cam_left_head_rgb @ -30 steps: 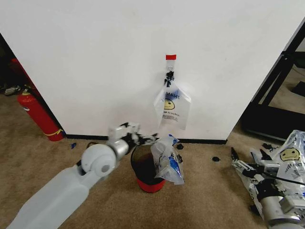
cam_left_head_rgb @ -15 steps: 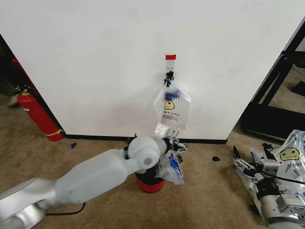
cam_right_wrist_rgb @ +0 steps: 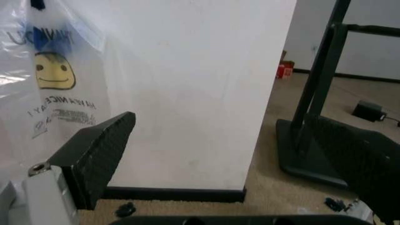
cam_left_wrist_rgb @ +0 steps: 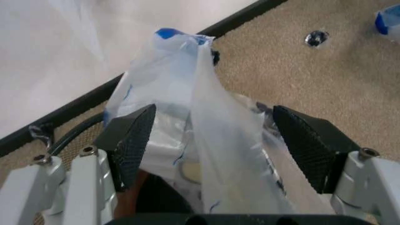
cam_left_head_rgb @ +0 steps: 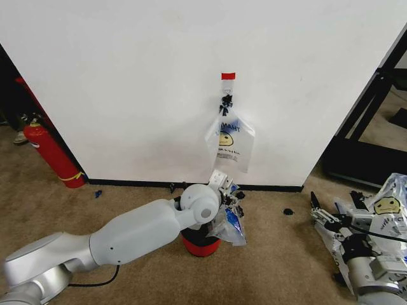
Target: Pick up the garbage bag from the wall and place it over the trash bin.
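Garbage bag: crumpled, translucent w/ blue print, draped over the 3 o'clock rim of the trash bin and hanging down its outer side; the upper part stands above the rim. Bin: black wire mesh, red base, upright on the tan carpet close to the wall, just in front of its black base strip.

Left gripper: arm reaches in from 7 o'clock across the bin; gripper sits at the bag's top, at about 1 o'clock of the bin. In the left wrist view the fingers are spread wide, one on each side of the bag; the plastic rises between them, and the pads do not appear to press on it, so no firm hold is visible.

Right gripper: low at 4 o'clock of the scene, well apart from the bin, beside a heap of smiley bags on the floor. In the right wrist view its fingers stand wide apart w/ nothing between them.

On the wall: red tape mark at 12 o'clock of the bin, black hook just below it, and a flat smiley bag dangling by its handles. Red fire extinguisher stands at 9 o'clock by the wall's edge.
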Controlling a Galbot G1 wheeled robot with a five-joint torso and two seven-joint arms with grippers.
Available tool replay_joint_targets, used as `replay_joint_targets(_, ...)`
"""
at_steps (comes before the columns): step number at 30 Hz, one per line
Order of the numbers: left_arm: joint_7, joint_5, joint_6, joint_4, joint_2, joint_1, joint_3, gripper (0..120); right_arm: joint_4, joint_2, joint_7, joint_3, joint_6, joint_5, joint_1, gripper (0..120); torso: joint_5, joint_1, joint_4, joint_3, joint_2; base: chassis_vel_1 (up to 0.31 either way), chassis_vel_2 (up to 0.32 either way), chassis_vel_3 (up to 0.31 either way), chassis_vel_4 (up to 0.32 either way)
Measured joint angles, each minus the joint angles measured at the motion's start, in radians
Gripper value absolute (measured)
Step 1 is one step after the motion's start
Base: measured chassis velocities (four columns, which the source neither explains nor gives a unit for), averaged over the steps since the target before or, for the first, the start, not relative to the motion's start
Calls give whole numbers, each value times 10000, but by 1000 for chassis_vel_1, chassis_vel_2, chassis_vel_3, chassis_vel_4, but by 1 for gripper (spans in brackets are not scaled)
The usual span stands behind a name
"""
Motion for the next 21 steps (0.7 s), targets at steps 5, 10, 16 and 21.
replay_joint_targets(5,180,122,-8,181,-151,-108,29,73,-47,17,-13,-25,-1,2,7,100,1,0,-1,0,0,0,0,0,0)
replay_joint_targets(10,308,181,-15,581,-392,-319,198,72,-85,23,-26,-20,-1,31,9,100,2,0,-1,0,0,0,0,0,0)
replay_joint_targets(16,398,195,-23,1018,-656,-541,379,66,-101,13,-29,6,-1,70,13,100,1,0,-2,0,0,0,0,0,0)
replay_joint_targets(21,500,211,-26,1419,-777,-688,471,48,-93,22,-32,24,-1,108,16,100,1,0,-1,0,0,0,0,0,0)
